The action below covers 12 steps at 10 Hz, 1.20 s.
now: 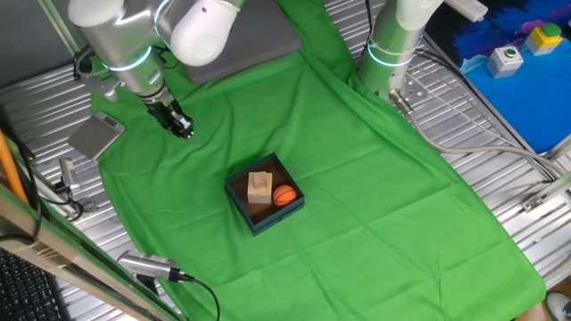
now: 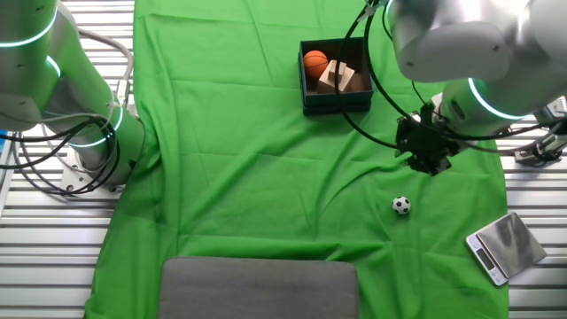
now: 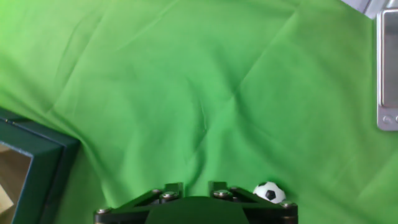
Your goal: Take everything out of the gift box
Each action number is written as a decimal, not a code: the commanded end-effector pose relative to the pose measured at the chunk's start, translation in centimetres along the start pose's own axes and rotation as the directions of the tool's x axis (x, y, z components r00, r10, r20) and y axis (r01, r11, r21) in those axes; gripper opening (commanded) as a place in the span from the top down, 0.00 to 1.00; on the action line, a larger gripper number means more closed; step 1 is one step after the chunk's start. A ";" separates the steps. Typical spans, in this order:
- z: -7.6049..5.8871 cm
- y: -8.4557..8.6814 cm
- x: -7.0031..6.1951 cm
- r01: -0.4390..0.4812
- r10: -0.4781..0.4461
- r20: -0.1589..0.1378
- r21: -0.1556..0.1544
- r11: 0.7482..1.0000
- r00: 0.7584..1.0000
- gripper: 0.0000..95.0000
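The gift box is dark teal and stands in the middle of the green cloth. Inside it are a tan wooden block and an orange basketball. A corner of the box shows at the left edge of the hand view. The soccer ball lies loose on the cloth, away from the box. My gripper hovers just beside the ball, open, with nothing between its fingers.
A small digital scale lies off the cloth's edge near the gripper. A grey pad rests at one end of the cloth. A second arm's base stands at the cloth's far side.
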<state>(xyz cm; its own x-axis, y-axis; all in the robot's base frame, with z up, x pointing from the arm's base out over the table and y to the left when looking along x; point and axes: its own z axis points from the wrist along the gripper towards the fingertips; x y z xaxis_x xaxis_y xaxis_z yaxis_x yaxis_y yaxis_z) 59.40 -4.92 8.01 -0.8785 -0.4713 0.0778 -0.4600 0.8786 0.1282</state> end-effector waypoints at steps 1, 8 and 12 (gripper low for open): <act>0.0 0.0 0.1 0.060 -0.060 -0.006 0.007 0.998 0.998 1.00; 0.0 0.0 0.1 0.209 -0.209 0.009 -0.020 0.978 0.978 1.00; -0.1 1.7 -0.1 0.219 -0.220 0.003 -0.052 0.974 0.976 1.00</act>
<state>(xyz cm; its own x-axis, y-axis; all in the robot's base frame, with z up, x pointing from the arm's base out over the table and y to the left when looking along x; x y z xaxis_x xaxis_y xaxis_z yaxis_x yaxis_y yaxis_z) 58.83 -3.63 8.29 -0.7534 -0.6557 0.0498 -0.6374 0.7468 0.1898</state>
